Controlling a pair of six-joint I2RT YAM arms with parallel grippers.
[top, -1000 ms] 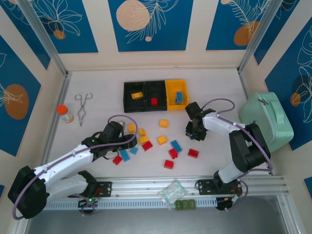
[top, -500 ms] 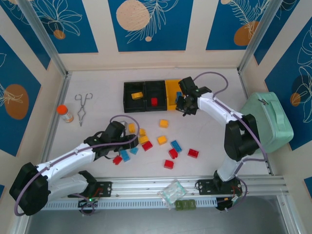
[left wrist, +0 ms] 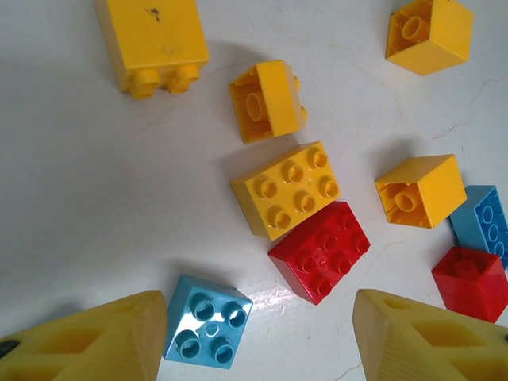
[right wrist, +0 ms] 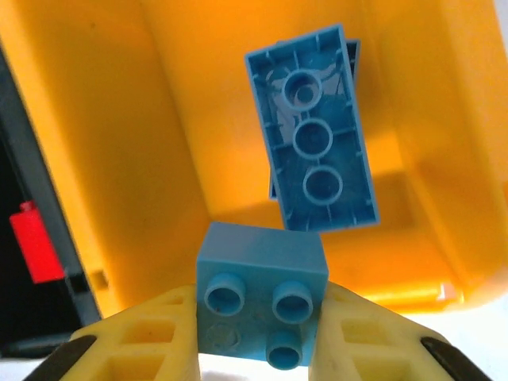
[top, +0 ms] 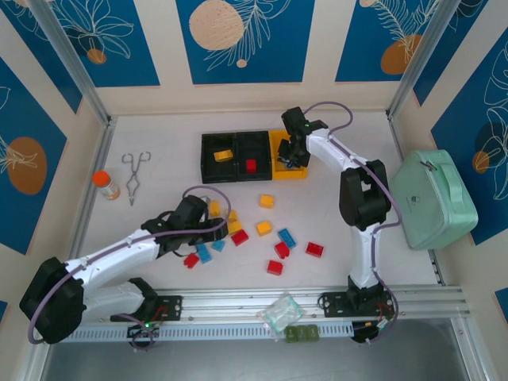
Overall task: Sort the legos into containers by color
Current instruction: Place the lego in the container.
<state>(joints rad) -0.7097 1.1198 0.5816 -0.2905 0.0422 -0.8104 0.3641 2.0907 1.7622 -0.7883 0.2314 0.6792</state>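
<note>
1. Right pincer (right wrist: 262,321) is clamped narrow on a light blue brick (right wrist: 262,305) and holds it over the yellow bin (right wrist: 119,119). We judge blue goes there, since a long blue brick (right wrist: 313,151) already lies inside.
2. Left pincer (left wrist: 262,333) is half-wide and holds nothing. It hangs over the loose legos (top: 262,230), mid-table toward the near edge, probably lining up a pick.
3. The bin row sits toward the far edge of the table (top: 159,127), with the yellow bin at its right end. The black bins (top: 236,157) hold one yellow brick (top: 224,155) and one red brick (top: 251,166).
4. The top view gives us layout and bin order. The right wrist view gives the grip itself. The left wrist view gives an empty gap between the fingers.
</note>
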